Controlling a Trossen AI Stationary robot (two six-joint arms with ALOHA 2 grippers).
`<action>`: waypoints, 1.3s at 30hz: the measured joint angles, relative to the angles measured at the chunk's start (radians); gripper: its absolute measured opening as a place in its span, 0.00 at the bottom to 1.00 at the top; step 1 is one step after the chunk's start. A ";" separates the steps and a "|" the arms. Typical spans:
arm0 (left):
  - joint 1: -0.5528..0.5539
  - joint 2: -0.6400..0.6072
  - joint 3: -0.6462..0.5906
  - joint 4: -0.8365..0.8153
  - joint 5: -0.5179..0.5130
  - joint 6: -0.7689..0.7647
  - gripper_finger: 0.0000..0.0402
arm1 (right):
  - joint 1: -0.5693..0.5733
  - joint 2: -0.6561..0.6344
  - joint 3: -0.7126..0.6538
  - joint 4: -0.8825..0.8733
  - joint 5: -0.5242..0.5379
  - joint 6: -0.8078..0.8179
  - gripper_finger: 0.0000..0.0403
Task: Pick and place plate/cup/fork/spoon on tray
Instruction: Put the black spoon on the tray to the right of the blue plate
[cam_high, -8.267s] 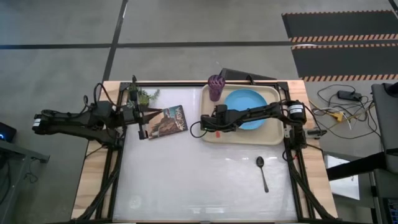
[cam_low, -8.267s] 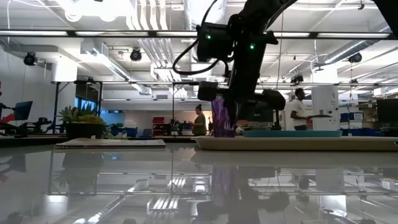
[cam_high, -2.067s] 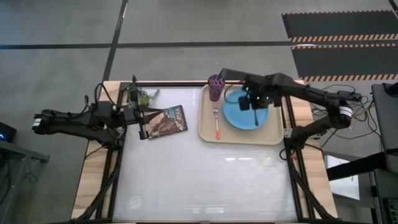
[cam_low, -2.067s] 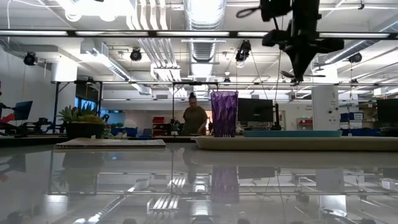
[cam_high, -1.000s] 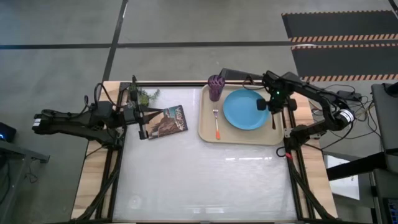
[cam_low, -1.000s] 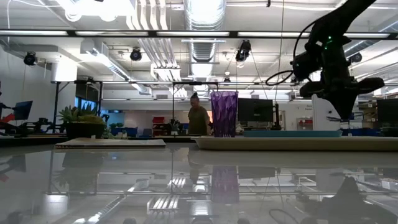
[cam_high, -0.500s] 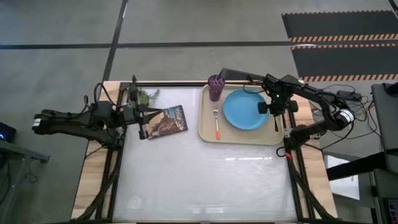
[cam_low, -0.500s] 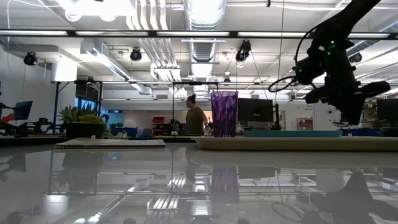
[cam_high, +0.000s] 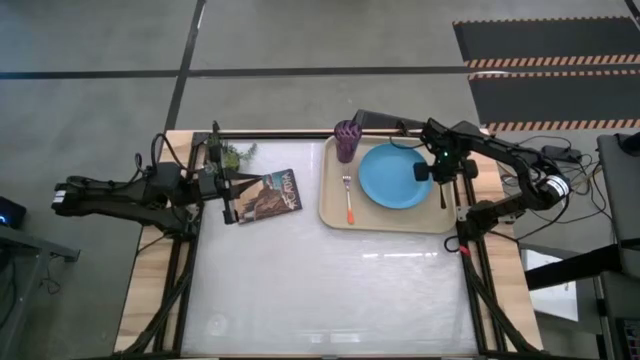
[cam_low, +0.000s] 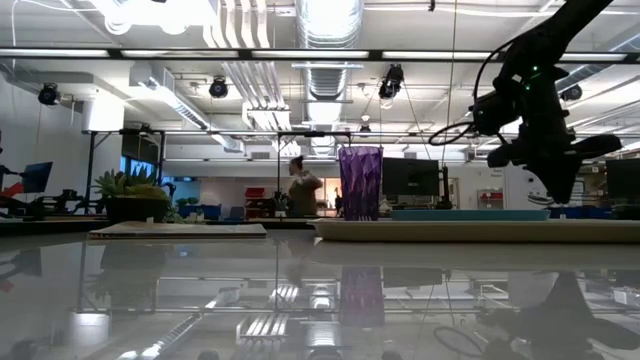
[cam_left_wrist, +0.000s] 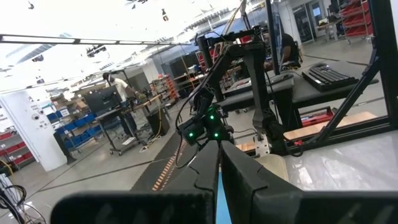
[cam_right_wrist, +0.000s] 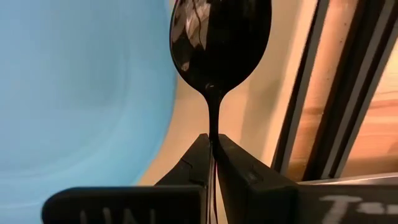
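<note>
One item left to land: the right gripper (cam_right_wrist: 213, 163) has its fingers clamped on the spoon (cam_right_wrist: 219, 43) handle, bowl pointing straight out over the bare strip of tray (cam_high: 446, 222) right of the plate (cam_high: 392, 176), upper right of the high view.

The spoon (cam_right_wrist: 219, 43) looks like glossy black plastic, and its bowl mirrors the lights. The plate (cam_right_wrist: 74, 93) is smooth light-blue plastic with a soft sheen. The tray (cam_high: 338, 214) is matt cream plastic. The cup (cam_low: 360, 183) is translucent purple plastic with ribs. The fork (cam_high: 347, 190) has a shiny metal head. The tabletop (cam_low: 200, 300) is glossy white and reflects the room like a mirror, and its border (cam_high: 150, 290) is pale matt wood.
</note>
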 joint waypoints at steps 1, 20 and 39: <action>0.000 0.000 0.000 0.000 0.000 0.000 0.00 | 0.000 0.000 -0.003 0.002 0.006 0.000 0.02; 0.000 0.000 0.000 0.000 0.000 0.000 0.00 | -0.002 0.000 -0.070 0.101 0.012 -0.014 0.02; 0.000 0.000 0.000 0.000 0.000 0.000 0.00 | -0.002 0.000 -0.089 0.120 0.083 -0.006 0.02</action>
